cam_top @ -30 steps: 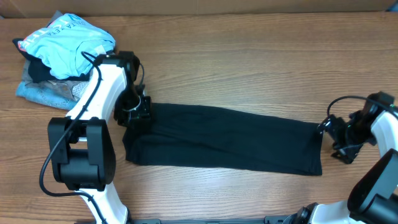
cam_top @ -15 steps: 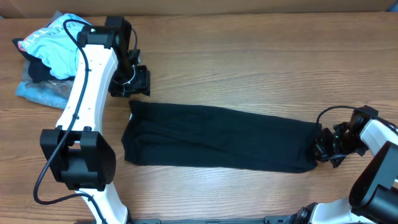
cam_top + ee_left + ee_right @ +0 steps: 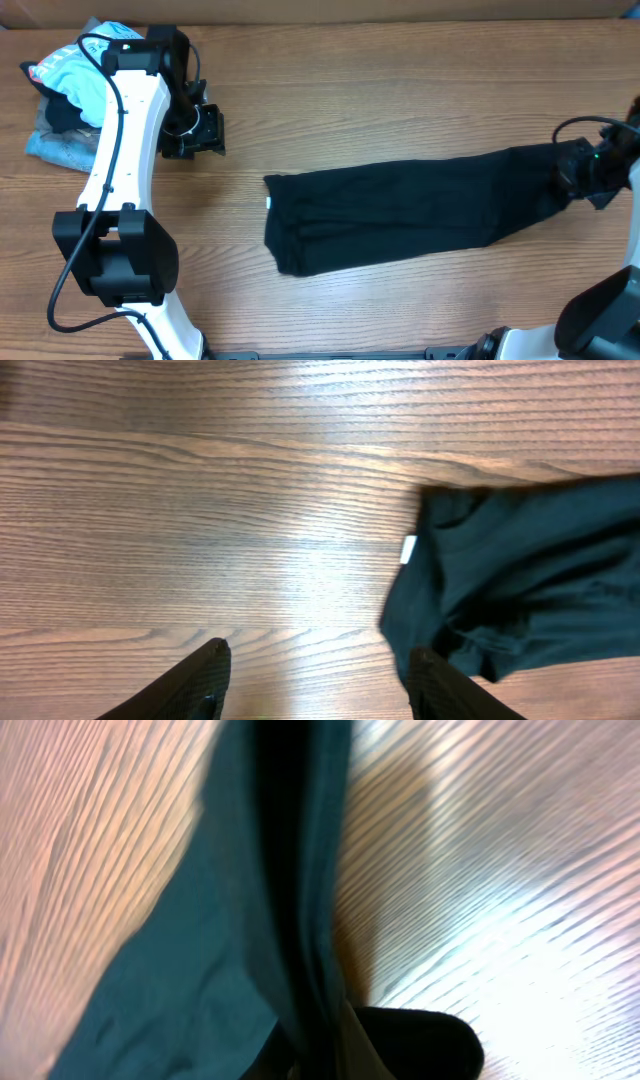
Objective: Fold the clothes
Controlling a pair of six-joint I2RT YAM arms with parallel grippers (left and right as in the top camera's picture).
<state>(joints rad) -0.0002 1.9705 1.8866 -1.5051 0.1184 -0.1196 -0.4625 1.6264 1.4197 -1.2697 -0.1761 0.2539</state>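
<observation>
The clothes, a black T-shirt (image 3: 400, 212), lie as a long narrow strip across the middle and right of the table, slanting up toward the right. A small white label (image 3: 269, 203) shows at the left end. My right gripper (image 3: 570, 170) is shut on the strip's right end, and in the right wrist view the dark fabric (image 3: 200, 970) runs down into the gripper (image 3: 340, 1045). My left gripper (image 3: 205, 130) hangs open over bare wood, well left of the shirt. Its wrist view shows the gripper (image 3: 322, 650) with nothing in it, and the shirt (image 3: 520, 580) to its right.
A pile of other garments sits at the back left corner, with a light blue printed one (image 3: 100, 65) on top of grey and denim pieces (image 3: 60, 148). The left arm's white link (image 3: 125, 170) stretches from the front edge up beside that pile.
The right gripper shut on the shirt's right end and dragged the whole strip rightward and up. The left gripper let go of the left end and drew back toward the back left.
</observation>
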